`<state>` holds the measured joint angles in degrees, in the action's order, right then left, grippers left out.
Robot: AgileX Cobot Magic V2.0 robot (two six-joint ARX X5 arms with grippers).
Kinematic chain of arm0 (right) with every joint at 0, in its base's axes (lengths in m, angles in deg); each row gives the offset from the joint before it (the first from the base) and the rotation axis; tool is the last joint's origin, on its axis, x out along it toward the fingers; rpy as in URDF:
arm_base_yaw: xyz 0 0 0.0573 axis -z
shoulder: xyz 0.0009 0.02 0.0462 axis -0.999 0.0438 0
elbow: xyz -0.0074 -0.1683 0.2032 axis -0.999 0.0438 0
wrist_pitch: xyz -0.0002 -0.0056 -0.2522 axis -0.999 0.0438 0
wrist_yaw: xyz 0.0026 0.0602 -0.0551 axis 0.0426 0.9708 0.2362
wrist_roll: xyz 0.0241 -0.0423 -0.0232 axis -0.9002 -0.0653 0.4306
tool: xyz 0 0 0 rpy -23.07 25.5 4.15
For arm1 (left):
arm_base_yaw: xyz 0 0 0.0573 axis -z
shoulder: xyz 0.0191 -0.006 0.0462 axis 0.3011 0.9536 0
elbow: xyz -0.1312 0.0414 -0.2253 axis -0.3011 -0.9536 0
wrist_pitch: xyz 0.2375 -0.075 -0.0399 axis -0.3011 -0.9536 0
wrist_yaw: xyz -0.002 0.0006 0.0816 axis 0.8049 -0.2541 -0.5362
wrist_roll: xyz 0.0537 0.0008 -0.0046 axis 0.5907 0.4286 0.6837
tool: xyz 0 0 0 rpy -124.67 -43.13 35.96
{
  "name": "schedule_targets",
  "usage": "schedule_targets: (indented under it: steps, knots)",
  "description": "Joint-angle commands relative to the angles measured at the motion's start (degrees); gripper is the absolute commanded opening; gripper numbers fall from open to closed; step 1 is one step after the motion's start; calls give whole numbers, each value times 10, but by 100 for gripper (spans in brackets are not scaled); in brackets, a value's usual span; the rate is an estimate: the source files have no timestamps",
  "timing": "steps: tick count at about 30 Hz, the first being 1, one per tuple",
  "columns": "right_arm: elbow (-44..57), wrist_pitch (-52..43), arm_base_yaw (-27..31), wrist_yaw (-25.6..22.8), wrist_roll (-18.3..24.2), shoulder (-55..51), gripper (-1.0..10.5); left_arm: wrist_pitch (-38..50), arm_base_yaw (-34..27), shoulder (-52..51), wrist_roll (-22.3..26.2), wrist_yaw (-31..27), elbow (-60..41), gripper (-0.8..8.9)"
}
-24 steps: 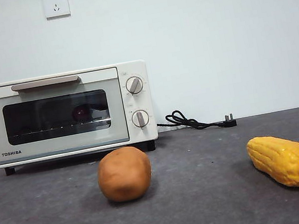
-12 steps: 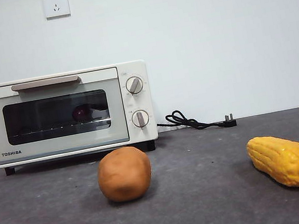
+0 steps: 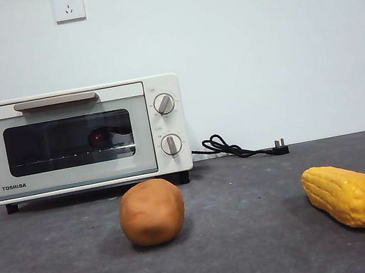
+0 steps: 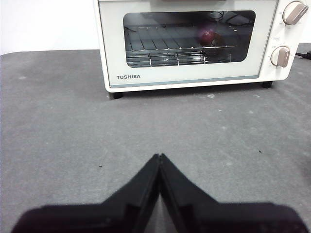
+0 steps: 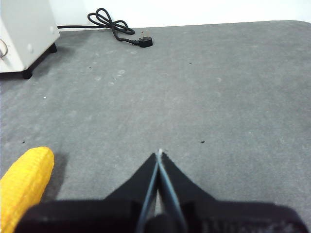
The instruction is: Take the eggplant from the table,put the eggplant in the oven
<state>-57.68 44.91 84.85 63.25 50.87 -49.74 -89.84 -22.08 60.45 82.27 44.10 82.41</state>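
The cream-white oven (image 3: 84, 138) stands at the back left of the grey table (image 3: 259, 250) with its glass door closed. Behind the glass a dark purple eggplant (image 3: 101, 137) lies on the wire rack, seen also as the eggplant (image 4: 208, 35) in the left wrist view. My left gripper (image 4: 160, 157) is shut and holds nothing, low over the table in front of the oven (image 4: 194, 43). My right gripper (image 5: 159, 153) is shut and holds nothing, over bare table near the corn. Neither arm shows in the front view.
A round orange-brown lump (image 3: 152, 212) sits in front of the oven. A yellow corn cob (image 3: 348, 194) lies at the right, also seen as the corn cob (image 5: 23, 182). The black cord and plug (image 3: 241, 147) trail behind the oven's right side.
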Motion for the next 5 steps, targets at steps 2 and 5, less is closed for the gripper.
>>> schedule_targets:
  steps: [2, 5]
  knots:
    - [4, -5, 0, 0, -6, -1, 1, 3, -1, 0, -5, 1, -5, -4]
    - [4, -5, 0, 0, -6, -1, 1, 3, -1, 0, -5, 1, -5, -4]
